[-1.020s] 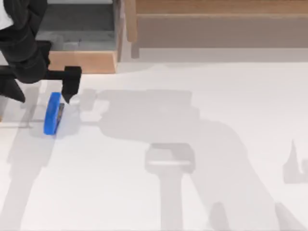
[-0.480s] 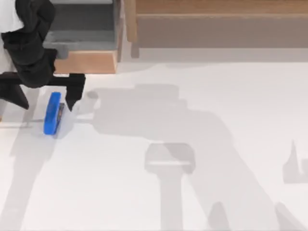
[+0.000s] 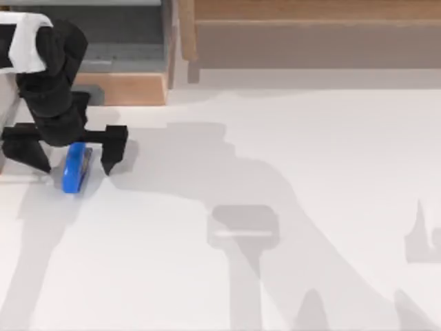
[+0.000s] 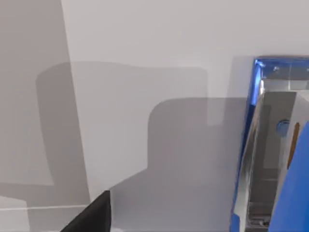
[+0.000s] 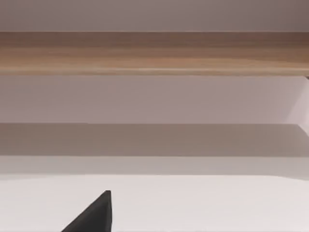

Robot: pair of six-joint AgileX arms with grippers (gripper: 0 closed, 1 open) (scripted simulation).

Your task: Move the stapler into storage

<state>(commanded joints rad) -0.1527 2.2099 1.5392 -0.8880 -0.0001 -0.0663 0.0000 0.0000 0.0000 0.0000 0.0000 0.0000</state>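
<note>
The left gripper [image 3: 72,162] sits at the far left of the table [image 3: 275,179], at about nine o'clock from the table's middle in the top view. Its jaws stand wide open, one dark finger at nine o'clock of the stapler [image 3: 75,169] and the other at three o'clock of it, so the gripper straddles it with a gap on each side — no finger touches it. The black arm above covers the stapler's far end.

The stapler lies on the tabletop, its long axis running roughly twelve to six o'clock in the top view, blue top turned toward nine o'clock and a darker strip along its three o'clock edge. In the left wrist view the stapler [image 4: 270,145] shows close up: a bright-blue shell edging a grey metal channel, resting on the white surface.

At twelve o'clock of the stapler, along the table's far edge, an open wooden drawer [image 3: 124,88] shows a grey inside. A long wooden cabinet [image 3: 310,27] runs from there toward the top view's right.

The right wrist view looks at the cabinet front [image 5: 154,53] — a wooden band over a pale panel — with one dark fingertip [image 5: 94,215] of the right gripper in the foreground; whether that gripper is open or closed I cannot tell
</note>
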